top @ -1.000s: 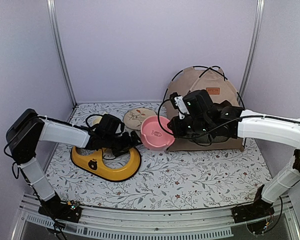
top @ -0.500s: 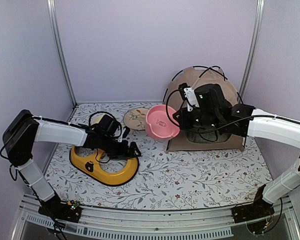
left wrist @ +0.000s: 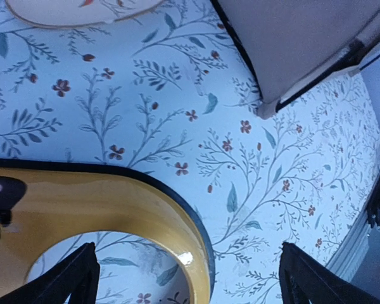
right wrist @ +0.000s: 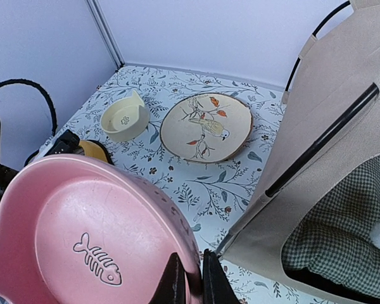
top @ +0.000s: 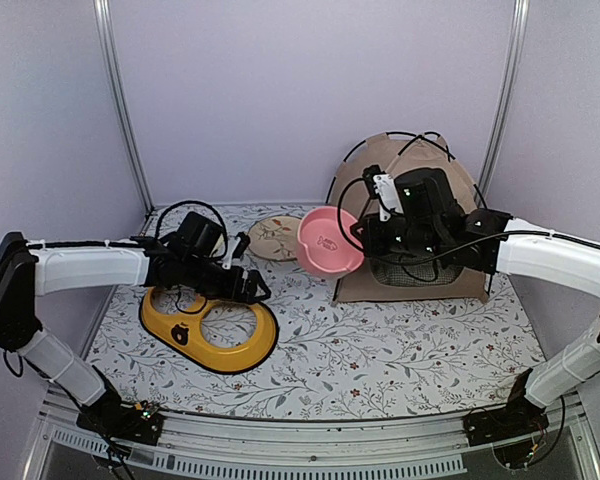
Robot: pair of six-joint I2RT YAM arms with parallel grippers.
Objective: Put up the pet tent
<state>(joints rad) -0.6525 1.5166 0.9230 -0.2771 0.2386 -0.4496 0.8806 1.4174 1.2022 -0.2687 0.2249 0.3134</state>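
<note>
Bowl-placing step: pink plastic fish-motif bowl [right wrist: 82, 240] being clamped at rim by right gripper [right wrist: 189, 278], beige fabric pet tent [right wrist: 342, 107] just right; left gripper [left wrist: 189, 278] spread, empty. Next likely: bowl set-down.

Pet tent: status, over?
Left gripper open above yellow feeder stand. Right gripper shut on pink plastic bowl. Beige fabric pet tent upright, green-checked cushion inside. Bowl beside its opening.

1. Tent [top: 380, 165] mouth is mostly blocked: right arm [top: 540, 255] lies across it, and the pink bowl [top: 330, 240] pinched in the right gripper [right wrist: 190, 278] hangs just off its left front corner.
2. Left side's crowded: yellow stand [top: 210, 325], round plate [top: 278, 237], left gripper [top: 252, 290] spread wide above the stand.
3. Bare mat [top: 410, 350] in front of the tent, roomy there.
</note>
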